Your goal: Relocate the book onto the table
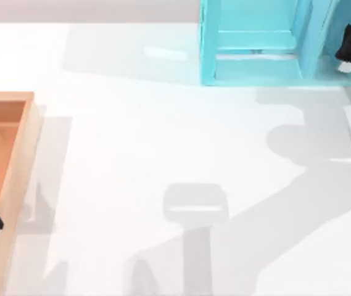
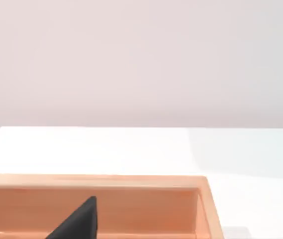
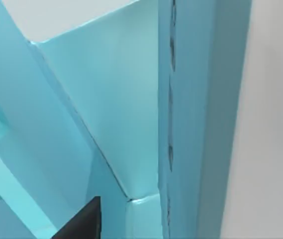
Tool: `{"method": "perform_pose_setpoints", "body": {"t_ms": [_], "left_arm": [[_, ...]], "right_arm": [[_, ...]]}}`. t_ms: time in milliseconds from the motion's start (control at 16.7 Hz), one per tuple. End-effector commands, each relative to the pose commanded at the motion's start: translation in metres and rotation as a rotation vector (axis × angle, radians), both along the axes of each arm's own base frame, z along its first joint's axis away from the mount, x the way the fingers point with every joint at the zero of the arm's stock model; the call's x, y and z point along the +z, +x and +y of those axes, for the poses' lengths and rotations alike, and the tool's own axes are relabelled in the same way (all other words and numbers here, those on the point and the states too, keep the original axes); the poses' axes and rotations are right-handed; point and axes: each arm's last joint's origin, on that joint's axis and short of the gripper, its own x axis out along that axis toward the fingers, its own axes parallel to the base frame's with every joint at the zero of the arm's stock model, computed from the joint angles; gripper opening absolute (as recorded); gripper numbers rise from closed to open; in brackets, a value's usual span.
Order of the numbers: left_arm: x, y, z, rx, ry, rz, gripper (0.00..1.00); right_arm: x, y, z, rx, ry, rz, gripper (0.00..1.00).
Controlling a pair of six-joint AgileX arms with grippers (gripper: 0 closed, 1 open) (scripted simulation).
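Standing: one shelf unit [image 1: 255,43], one tray [image 1: 12,154]

The counter [image 1: 163,142] is a large, plain white, smooth flat surface that spreads across the top view from the left side to the right. Soft grey shadows lie over its right half and along its near edge. In the left wrist view the same white counter [image 2: 131,149] runs level back to a straight far edge, with a pale wall behind it. No book can be made out on it.
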Motion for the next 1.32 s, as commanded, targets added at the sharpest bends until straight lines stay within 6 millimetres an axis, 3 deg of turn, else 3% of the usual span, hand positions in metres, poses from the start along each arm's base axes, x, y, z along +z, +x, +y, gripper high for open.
{"method": "perform_pose_setpoints", "body": {"t_ms": [180, 420, 1200, 1320], "left_arm": [[0.0, 0.0, 0.0, 0.0, 0.0, 0.0, 1.0], [0.0, 0.0, 0.0, 0.0, 0.0, 0.0, 1.0], [0.0, 0.0, 0.0, 0.0, 0.0, 0.0, 1.0], [0.0, 0.0, 0.0, 0.0, 0.0, 0.0, 1.0]], "right_arm": [[-0.0016, 0.0139, 0.0015, 0.0, 0.0, 0.002, 1.0], [-0.0017, 0.0145, 0.0016, 0.0, 0.0, 0.002, 1.0], [-0.0017, 0.0145, 0.0016, 0.0, 0.0, 0.002, 0.02], [-0.0017, 0.0145, 0.0016, 0.0, 0.0, 0.002, 0.0]]}}
